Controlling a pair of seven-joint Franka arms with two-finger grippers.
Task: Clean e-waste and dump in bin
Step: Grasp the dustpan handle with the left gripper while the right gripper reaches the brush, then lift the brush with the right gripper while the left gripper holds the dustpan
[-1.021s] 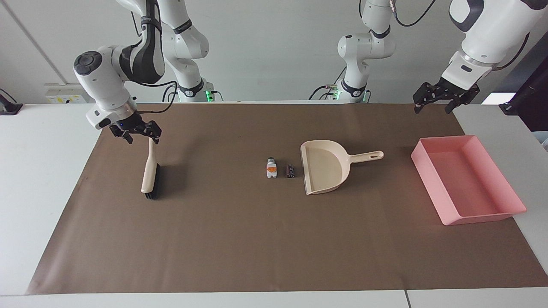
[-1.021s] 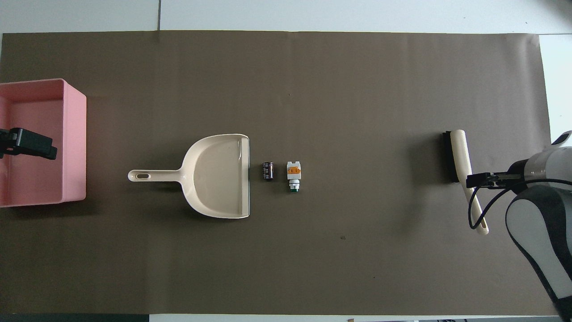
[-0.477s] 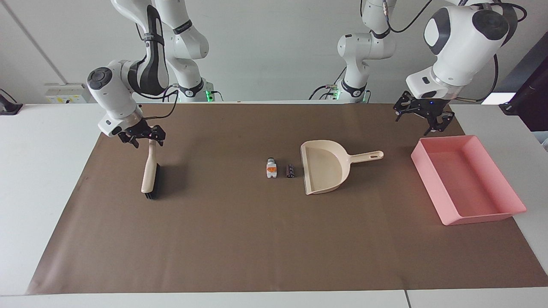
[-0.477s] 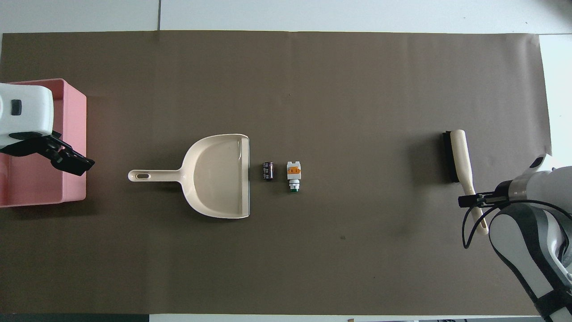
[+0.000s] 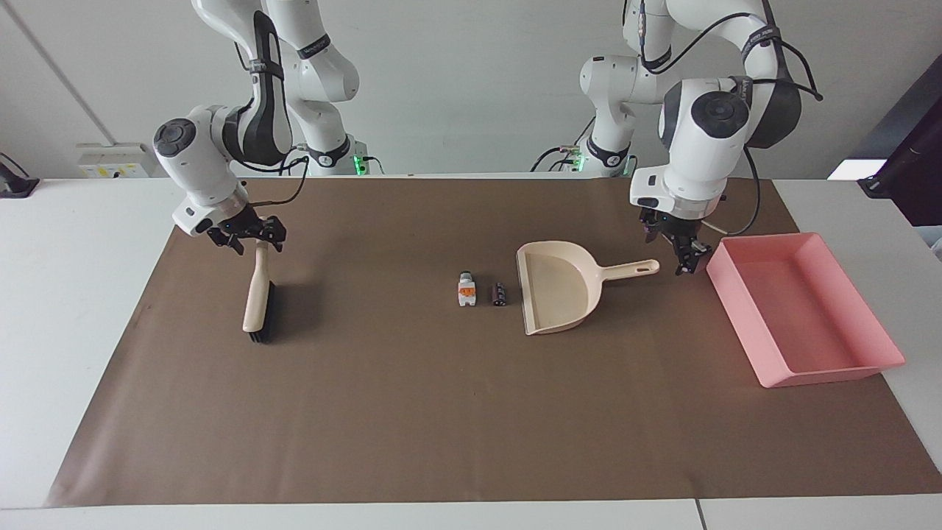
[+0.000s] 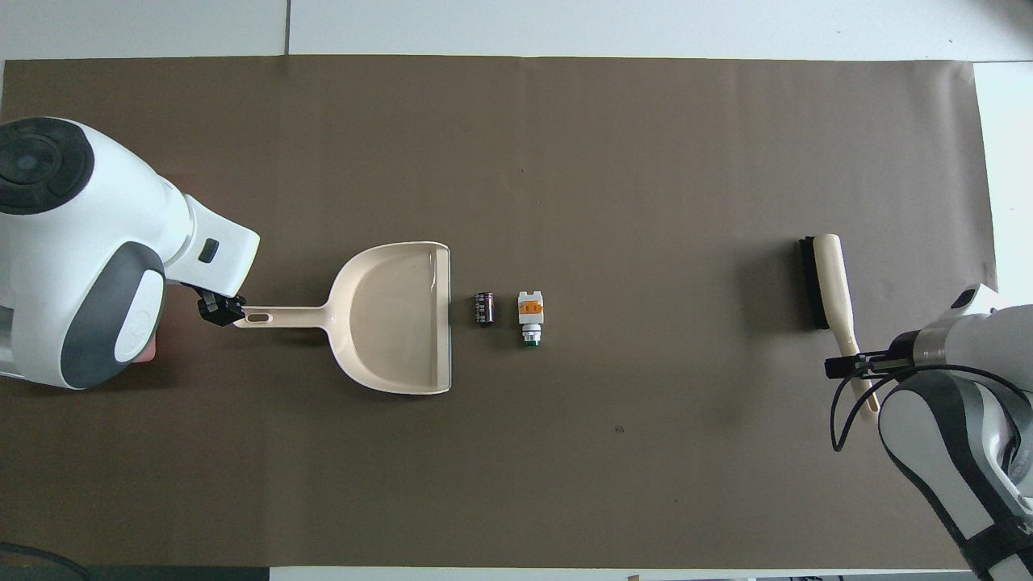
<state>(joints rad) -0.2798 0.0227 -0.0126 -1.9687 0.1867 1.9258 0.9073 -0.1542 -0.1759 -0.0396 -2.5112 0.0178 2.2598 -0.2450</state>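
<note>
While both arms are at their tools, neither tool has left the mat (image 5: 441, 412). The brush (image 5: 259, 302) lies toward the right arm's end of the table, bristles on its side, handle pointing toward the robots; the right gripper (image 5: 246, 234) sits at the handle's tip, its dark fingers either side of it. Whether they have closed on the handle I cannot tell. The dustpan (image 5: 559, 287) lies with its open mouth facing the e-waste, handle pointing toward the bin (image 5: 868, 309), so a sweep from the brush side would probably push the bits straight in. The left gripper (image 5: 681, 254) hangs just off the end of that handle, tilted, apparently lining up to take it; its jaws look parted with nothing between them, though the angle makes this uncertain.

The e-waste lies mid-mat, just beside the pan's mouth: the dark cylinder (image 5: 500, 294) nearest the lip, the white block (image 5: 466, 289) next to it on the brush side, the two close but apart.

From overhead, the left arm's white body covers nearly all of the bin, leaving a sliver of pink, and only the gripper's dark tip shows by the handle's hanging hole. The right gripper is seen edge-on there, crossing the brush handle, and the arm runs out of frame. The bin, in the facing view, holds nothing I can see.
</note>
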